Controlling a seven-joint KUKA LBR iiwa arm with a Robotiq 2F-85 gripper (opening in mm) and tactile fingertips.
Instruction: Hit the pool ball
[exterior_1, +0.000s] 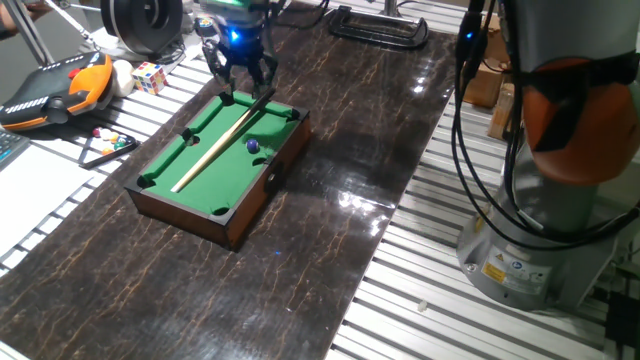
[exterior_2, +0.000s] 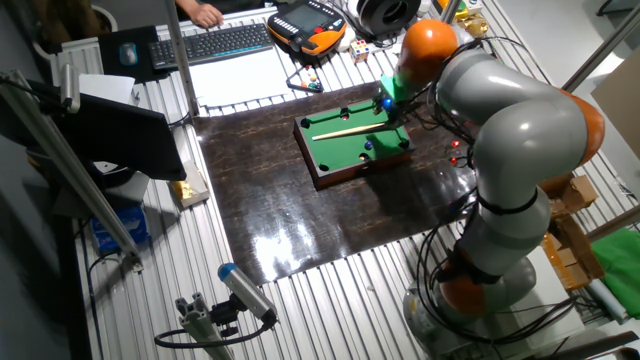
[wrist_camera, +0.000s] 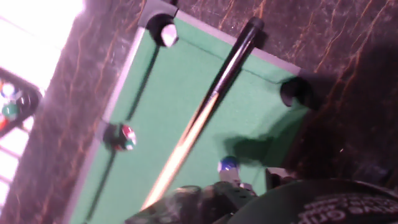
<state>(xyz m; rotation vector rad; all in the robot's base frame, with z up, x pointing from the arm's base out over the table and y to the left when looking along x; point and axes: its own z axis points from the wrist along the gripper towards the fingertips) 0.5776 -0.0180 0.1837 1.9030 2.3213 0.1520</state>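
Green felt (exterior_1: 215, 150), no legible writing.

On the pool table (exterior_1: 165, 205), the pool ball (exterior_1: 253, 145) lies just beside the cue (exterior_1: 215, 145).

My arm (exterior_2: 500, 150) is grey, rounded segments joined by orange bands, black cables hanging alongside; my black gripper (exterior_1: 238, 70) glows blue above its jaws.
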